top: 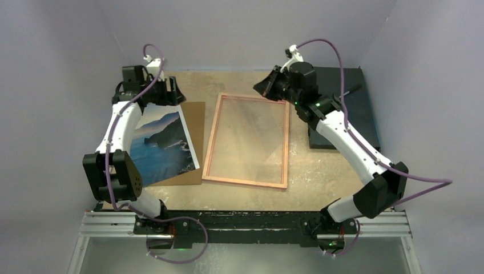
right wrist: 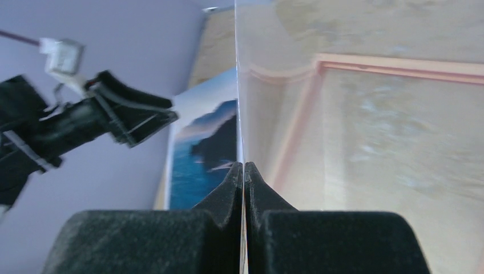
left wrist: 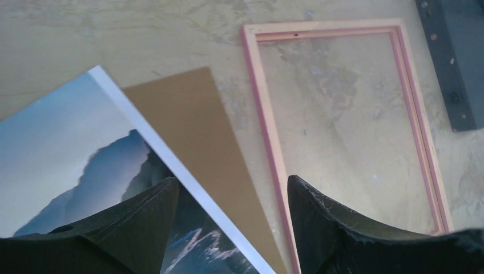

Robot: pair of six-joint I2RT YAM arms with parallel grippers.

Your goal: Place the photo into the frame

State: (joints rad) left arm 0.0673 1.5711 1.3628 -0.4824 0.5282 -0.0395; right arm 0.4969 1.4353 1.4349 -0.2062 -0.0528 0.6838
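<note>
Top external, photo (top: 162, 142) beside frame (top: 245, 182), pane (top: 251, 137) pinched

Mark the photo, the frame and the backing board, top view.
photo (top: 162, 142), top view, middle of the print.
frame (top: 244, 182), top view, near rail of its rim.
backing board (top: 196, 123), top view, bare strip right of the photo.

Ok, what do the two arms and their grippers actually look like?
Both the left arm and right arm have white links with chunky black joint housings. A purple cable loops along each. The left gripper and right gripper have matte black, wedge-shaped fingers. A small green light glows near the right arm's wrist.
</note>
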